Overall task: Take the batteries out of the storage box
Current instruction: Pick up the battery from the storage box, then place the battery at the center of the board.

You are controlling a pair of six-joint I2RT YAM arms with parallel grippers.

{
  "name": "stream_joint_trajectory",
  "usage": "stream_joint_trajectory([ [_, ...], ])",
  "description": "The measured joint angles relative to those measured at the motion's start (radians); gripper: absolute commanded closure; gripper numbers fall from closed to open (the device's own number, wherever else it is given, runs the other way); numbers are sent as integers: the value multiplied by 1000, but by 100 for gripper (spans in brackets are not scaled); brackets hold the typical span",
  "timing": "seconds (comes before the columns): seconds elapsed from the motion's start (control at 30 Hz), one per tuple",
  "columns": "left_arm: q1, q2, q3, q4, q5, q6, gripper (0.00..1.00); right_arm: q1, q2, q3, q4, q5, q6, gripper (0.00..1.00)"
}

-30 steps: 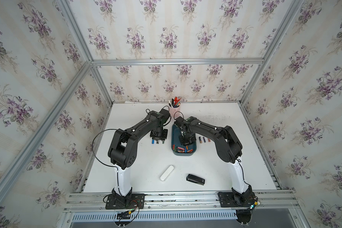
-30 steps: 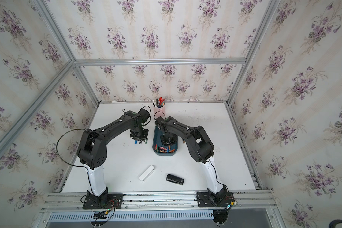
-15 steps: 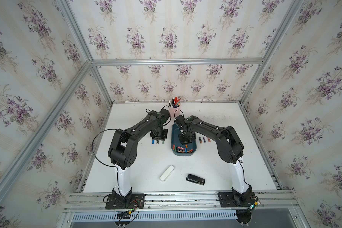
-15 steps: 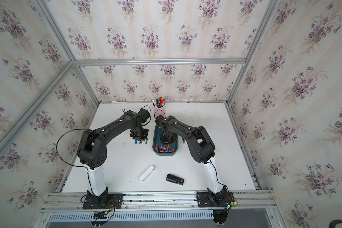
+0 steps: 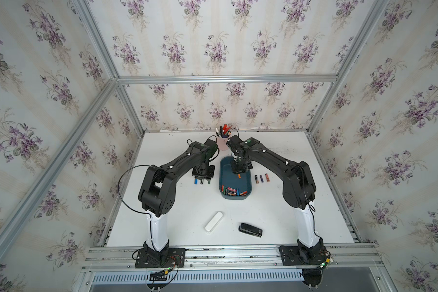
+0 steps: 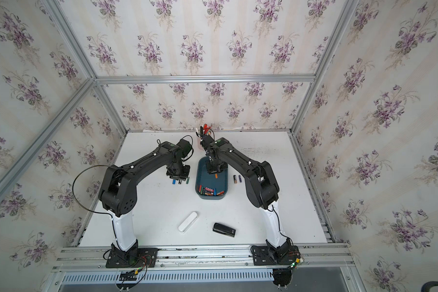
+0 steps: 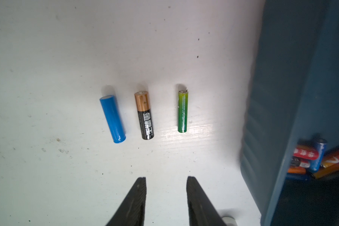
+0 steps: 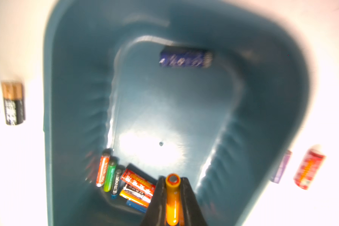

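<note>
Over on the left, the left claw (image 7: 165,179) hangs above the bench (image 7: 47,58), jaws spread a little and holding nothing. Just ahead of its tips lie three cells already out: a blue battery (image 7: 112,119), a black-and-copper battery (image 7: 144,115) and a green battery (image 7: 182,111). They sit side by side without touching, at nine o'clock from the storage box (image 5: 229,180).

Now the box itself. A heap of batteries (image 5: 232,191) crowds its six o'clock end. The right wrist view shows one purple battery (image 8: 185,58) alone at the opposite end, lying crosswise.

And here's the action: the right claw (image 5: 239,174) is over the box, pinching an orange battery (image 8: 172,195). The battery's long axis runs along the fingers, one end poking past the tips. It looks lifted off the floor but not yet past the rim.

At three o'clock from the box, three more batteries (image 5: 261,178) lie in a row, long axes twelve-to-six. That's the likely drop spot, at three o'clock from the claw on the right arm's own side, so it's a short sideways carry over the wall.
</note>
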Motion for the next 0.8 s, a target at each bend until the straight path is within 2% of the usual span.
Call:
stream_joint_trajectory([
  [0.27, 0, 0, -5, 0, -1, 0, 60, -96, -68, 4, -35, 11, -41, 84],
  [0.53, 3, 6, 2, -5, -3, 7, 60, -256, -152, -159, -21, 34, -76, 84],
  [0.8, 8, 6, 7, -27, -9, 7, 60, -402, -191, -363, 70, 41, -126, 84],
])
